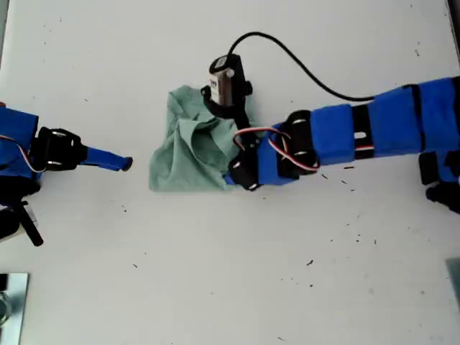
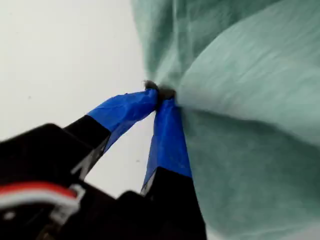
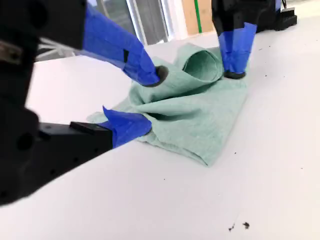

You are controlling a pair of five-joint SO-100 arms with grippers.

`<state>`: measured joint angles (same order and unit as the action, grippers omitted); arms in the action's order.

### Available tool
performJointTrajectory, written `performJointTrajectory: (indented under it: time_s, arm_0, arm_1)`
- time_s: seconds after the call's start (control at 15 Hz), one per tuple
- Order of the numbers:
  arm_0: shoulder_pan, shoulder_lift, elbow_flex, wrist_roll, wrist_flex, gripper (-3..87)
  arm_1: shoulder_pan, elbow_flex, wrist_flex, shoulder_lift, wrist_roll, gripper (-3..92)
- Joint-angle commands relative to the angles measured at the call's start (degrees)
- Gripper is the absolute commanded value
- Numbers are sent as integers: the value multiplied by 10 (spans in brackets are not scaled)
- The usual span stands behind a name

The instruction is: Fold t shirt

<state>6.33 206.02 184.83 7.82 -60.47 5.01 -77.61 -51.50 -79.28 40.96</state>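
Note:
The pale green t shirt (image 1: 188, 158) lies bunched and partly folded on the white table (image 1: 215, 287), with a raised fold across its middle. My first gripper (image 2: 160, 92) is shut on a pinch of its cloth (image 2: 250, 75). In the exterior view this gripper (image 1: 231, 177) reaches in from the right and stands at the shirt's lower right corner. My second gripper (image 3: 150, 100) is open, jaws apart, close to the shirt (image 3: 200, 120) on the side opposite the first gripper (image 3: 234, 72). In the exterior view my second gripper (image 1: 118, 162) sits just left of the shirt.
A black cable (image 1: 309, 72) runs from the camera module (image 1: 226, 83) above the shirt toward the exterior view's right. A metal object (image 1: 11, 309) sits in the exterior view's lower left corner. Small dark specks dot the table.

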Motion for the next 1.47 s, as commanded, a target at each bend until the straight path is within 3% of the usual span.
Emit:
performJointTrajectory:
  time_s: [0.0, 0.13, 0.4, 0.53, 0.8, 1.2, 1.4]
  arm_0:
    - [13, 4, 6, 3, 13, 120]
    - [13, 4, 6, 3, 13, 120]
    - [13, 4, 6, 3, 13, 120]
    - [13, 4, 6, 3, 13, 120]
    - [13, 4, 6, 3, 13, 120]
    - [12, 4, 6, 3, 13, 120]
    - [12, 4, 6, 2, 13, 120]
  arm_1:
    - [90, 107, 2, 5, 82, 21]
    - [188, 171, -16, 19, 148, 21]
    - [353, 133, 99, 32, 200, 21]
    - [362, 134, 10, -42, 212, 21]
    - [256, -98, -125, -425, 151, 21]
    - [59, -859, -147, -1167, -127, 22]
    - [11, -1005, -246, -1216, -260, 22]
